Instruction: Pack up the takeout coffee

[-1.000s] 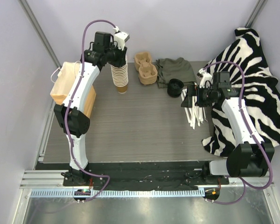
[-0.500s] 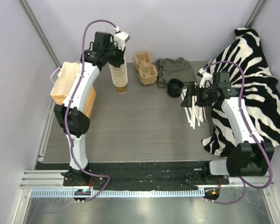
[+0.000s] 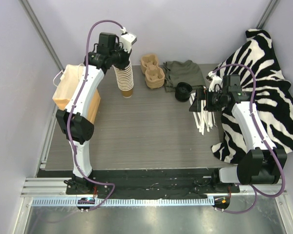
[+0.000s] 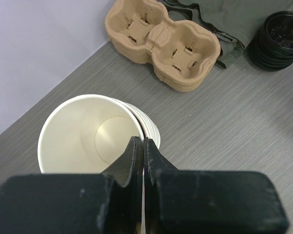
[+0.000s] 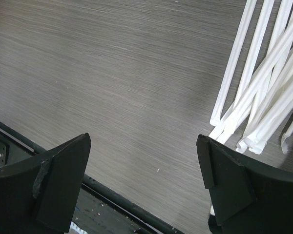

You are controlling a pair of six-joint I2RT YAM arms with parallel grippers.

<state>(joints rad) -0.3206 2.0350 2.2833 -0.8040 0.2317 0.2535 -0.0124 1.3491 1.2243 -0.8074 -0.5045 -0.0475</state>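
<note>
No lidded coffee cup shows in any view. A tall stack of lidless white paper cups [image 3: 125,80] stands at the back left of the table. My left gripper [image 3: 122,62] is at the top of the stack, shut on the rim of the top cup [image 4: 88,134]. One finger is inside the cup and one outside, as the left wrist view [image 4: 143,146] shows. My right gripper [image 3: 197,103] is open and empty, above the table beside the white wrapped straws [image 3: 205,119]. It holds nothing in the right wrist view [image 5: 144,141].
A stack of brown pulp cup carriers [image 3: 153,72] and a green cloth [image 3: 183,73] lie at the back. A stack of loose black lids [image 3: 183,91] sits beside them. A brown paper bag [image 3: 71,90] stands at the left edge, and a zebra cloth [image 3: 263,97] covers the right.
</note>
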